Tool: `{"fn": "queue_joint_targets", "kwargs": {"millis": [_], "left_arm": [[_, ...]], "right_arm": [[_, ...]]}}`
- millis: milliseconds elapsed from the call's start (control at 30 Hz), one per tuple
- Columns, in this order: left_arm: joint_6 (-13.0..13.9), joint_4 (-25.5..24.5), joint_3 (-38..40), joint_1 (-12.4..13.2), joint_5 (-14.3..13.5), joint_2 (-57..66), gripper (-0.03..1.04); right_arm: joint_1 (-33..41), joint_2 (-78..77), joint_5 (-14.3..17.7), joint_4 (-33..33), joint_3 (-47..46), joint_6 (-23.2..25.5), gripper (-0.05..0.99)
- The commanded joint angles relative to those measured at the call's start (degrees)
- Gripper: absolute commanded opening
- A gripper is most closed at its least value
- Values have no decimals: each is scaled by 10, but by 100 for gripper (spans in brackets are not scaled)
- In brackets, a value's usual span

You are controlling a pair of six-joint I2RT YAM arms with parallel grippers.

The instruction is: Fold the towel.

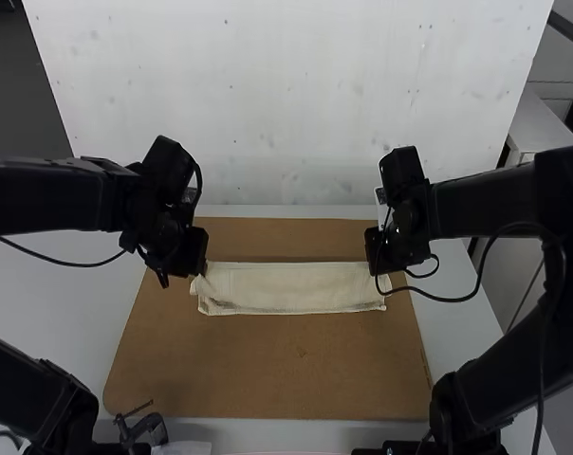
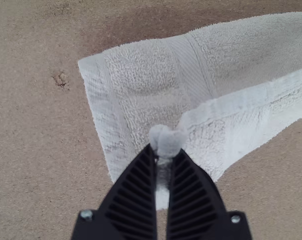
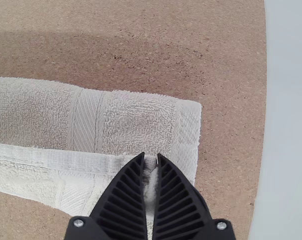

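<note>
The off-white towel [image 1: 296,288] lies as a long folded strip across the brown board, one layer partly over another. My left gripper [image 1: 194,270] is at the strip's left end, my right gripper [image 1: 377,268] at its right end. In the left wrist view the left gripper [image 2: 163,152] is shut, a bunched bit of the towel [image 2: 141,70] pinched between its tips near the end of the upper layer. The right wrist view has the right gripper [image 3: 151,160] shut on a small fold of the towel [image 3: 136,117] close to its other end.
The brown board [image 1: 268,370] lies on a white table [image 1: 59,284]. A pale upright panel [image 1: 286,104] stands beyond it. A small dark clamp-like object [image 1: 142,427] sits at the board's near left edge.
</note>
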Motion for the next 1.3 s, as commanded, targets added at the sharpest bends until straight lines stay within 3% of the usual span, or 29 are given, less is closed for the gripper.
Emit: {"fn": "queue_joint_targets", "kwargs": {"millis": [0,400,867,900,967,1000,1033,1067,1267], "left_arm": [[1,25,13,8,-2,76,2],[38,91,85,62,-2,185,2],[40,83,107,60,-2,243,4],[41,84,108,63,-3,243,17],[43,84,111,75,-2,236,73],[44,83,115,79,-3,225,94],[46,81,120,84,-5,221,100],[48,81,120,91,-6,205,101],[45,84,118,121,-7,123,101]], "right_arm": [[-5,23,15,16,13,-7,1],[-21,115,15,67,55,-4,1],[-34,169,15,89,69,0,3],[-39,168,13,97,69,3,13],[-44,153,9,100,69,14,51],[-46,146,2,100,69,16,70],[-49,138,-4,99,69,17,86],[-53,131,-9,99,69,18,94],[-92,94,-73,65,70,47,95]]}}
